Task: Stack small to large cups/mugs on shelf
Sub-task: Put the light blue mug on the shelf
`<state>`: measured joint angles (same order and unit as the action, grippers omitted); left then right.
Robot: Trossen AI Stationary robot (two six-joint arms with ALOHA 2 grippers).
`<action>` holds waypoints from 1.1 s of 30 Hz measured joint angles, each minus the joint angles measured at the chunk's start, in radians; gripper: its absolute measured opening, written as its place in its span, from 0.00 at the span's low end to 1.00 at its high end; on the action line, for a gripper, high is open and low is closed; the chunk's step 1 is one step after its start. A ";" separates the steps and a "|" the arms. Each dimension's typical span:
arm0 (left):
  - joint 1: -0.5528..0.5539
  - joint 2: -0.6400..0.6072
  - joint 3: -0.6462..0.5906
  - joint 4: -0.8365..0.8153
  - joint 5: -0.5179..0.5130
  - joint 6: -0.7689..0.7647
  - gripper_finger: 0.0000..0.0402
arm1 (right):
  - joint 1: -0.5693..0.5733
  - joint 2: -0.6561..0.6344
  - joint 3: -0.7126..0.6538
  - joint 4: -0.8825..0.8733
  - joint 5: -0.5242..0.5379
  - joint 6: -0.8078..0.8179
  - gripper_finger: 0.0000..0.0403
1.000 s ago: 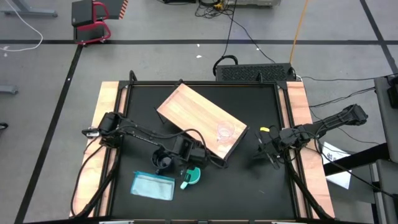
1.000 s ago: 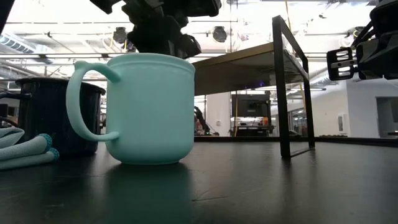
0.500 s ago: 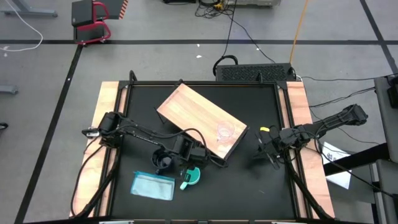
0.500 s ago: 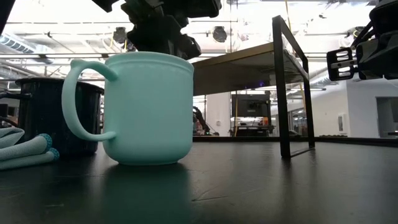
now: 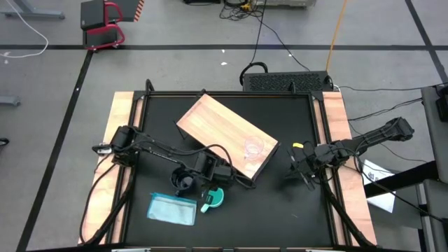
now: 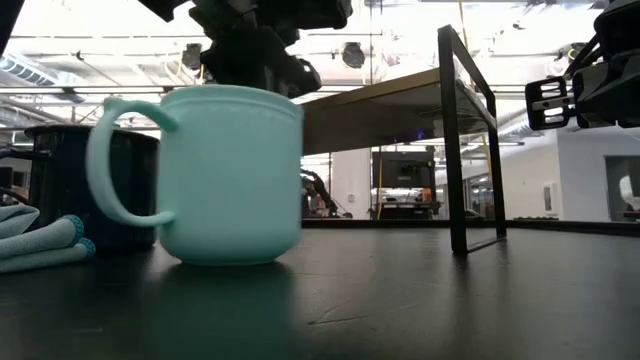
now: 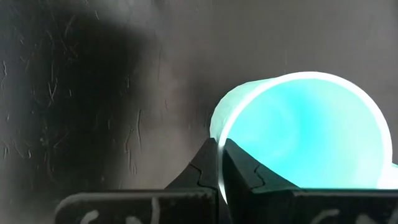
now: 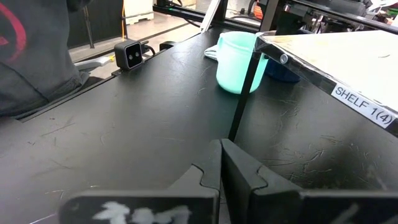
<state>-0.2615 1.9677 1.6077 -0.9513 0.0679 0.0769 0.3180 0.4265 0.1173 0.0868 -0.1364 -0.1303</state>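
Trouble is most likely at the rim of the turquoise mug (image 7: 305, 134), which is pinched on one thin edge between the fingers of the left gripper (image 7: 219, 163) near the table's front edge. With the wall held only at that single spot, the mug could swing or slip free once raised toward the shelf (image 5: 225, 133), and the handle side looks the heavier. The dark mug (image 6: 60, 180) stands just behind it and the light-blue packet (image 5: 172, 208) lies beside it, so either could be knocked by a sideways drag. The clear cup (image 5: 253, 148) is seen already on the shelf's wooden top, near the end toward the right arm, and could be toppled by a careless placement. The right gripper (image 8: 221, 168) is held pressed together, idle above the table, off the shelf's right end.
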 joint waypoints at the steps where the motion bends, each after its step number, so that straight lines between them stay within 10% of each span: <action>1: 0.000 -0.005 0.000 -0.023 -0.009 0.001 0.01 | 0.000 0.000 0.000 0.000 0.000 0.000 0.00; 33: 0.052 -0.225 -0.001 -0.135 0.010 0.001 0.01 | 0.000 0.000 0.000 0.014 0.000 0.002 0.00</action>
<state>-0.2099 1.7428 1.6070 -1.0866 0.0779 0.0775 0.3180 0.4267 0.1173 0.1009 -0.1364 -0.1282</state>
